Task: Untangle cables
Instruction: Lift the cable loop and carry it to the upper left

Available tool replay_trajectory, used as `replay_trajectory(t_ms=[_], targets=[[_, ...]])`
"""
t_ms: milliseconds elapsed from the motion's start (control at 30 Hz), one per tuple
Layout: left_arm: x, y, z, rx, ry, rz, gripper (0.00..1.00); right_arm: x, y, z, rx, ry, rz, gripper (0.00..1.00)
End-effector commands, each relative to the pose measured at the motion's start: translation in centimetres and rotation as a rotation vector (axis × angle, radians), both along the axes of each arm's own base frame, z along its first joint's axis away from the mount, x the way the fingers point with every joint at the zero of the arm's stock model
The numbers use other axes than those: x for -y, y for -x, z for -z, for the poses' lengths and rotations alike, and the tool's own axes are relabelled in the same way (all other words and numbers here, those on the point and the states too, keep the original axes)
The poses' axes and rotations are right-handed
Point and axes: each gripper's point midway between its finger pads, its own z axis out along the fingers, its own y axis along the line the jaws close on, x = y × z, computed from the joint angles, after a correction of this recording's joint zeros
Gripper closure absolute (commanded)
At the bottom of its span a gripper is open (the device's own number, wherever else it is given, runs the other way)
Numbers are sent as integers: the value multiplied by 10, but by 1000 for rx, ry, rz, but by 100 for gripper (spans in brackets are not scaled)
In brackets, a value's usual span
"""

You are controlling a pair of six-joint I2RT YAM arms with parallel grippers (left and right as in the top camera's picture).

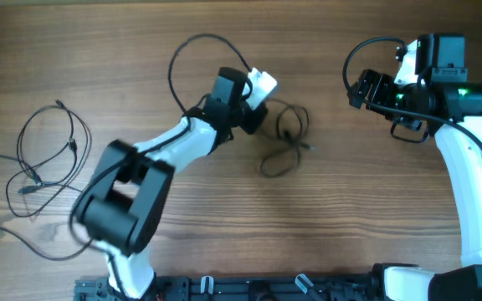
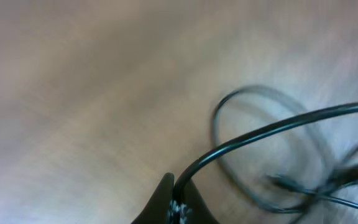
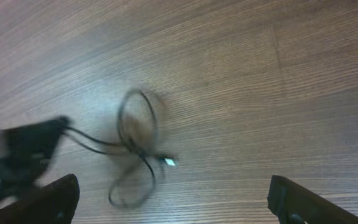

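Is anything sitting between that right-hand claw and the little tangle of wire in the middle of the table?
Nothing visible does. Only bare table lies between the open right gripper and the cable bundle. The left gripper is on the bundle's other side, shut on one strand of it.

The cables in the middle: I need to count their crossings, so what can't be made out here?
- Left wrist view: motion blur smears the cable bundle. Its crossings are unreadable, and the right edge cuts off its loops.
- Overhead: the left pincer covers the spot where it grips the bundle. The plug ends are too small to see.
- Right wrist view: also blurred, so it is unclear which strand runs over which.
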Motion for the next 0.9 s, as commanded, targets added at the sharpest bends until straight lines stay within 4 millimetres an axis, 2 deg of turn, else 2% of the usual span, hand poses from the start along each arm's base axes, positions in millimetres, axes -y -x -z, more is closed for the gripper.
replay_trajectory(t_ms=[0,133,200,233,300,333,433,567,667,733,867], targets=[[-26,-22,-115,276,41,-164,96,5,-2,4,-6,31,-6,0],[-53,-12,-238,565,149,-266,96,4,-2,5,-4,29,-5,0],[-75,0,-291,688,193,-304,96,4,-3,9,-2,29,-4,0],[-90,6,-312,741,195,-324,96,4,-3,11,-5,29,-4,0],[-118,12,-331,778,192,-379,96,4,-1,14,-13,30,-6,0],[-141,14,-336,780,171,-424,96,4,-1,15,-15,30,-6,0],[-177,15,-332,752,121,-496,96,4,-1,15,-14,30,-6,0],[-235,12,-305,643,36,-651,96,4,-2,14,-9,30,-6,0],[-269,11,-283,548,35,-751,96,4,-3,14,-7,29,-6,0],[-285,11,-272,506,21,-783,96,4,-3,14,-8,27,-4,0],[-319,9,-270,512,0,-862,96,-2,-2,13,-7,-6,-21,0]])
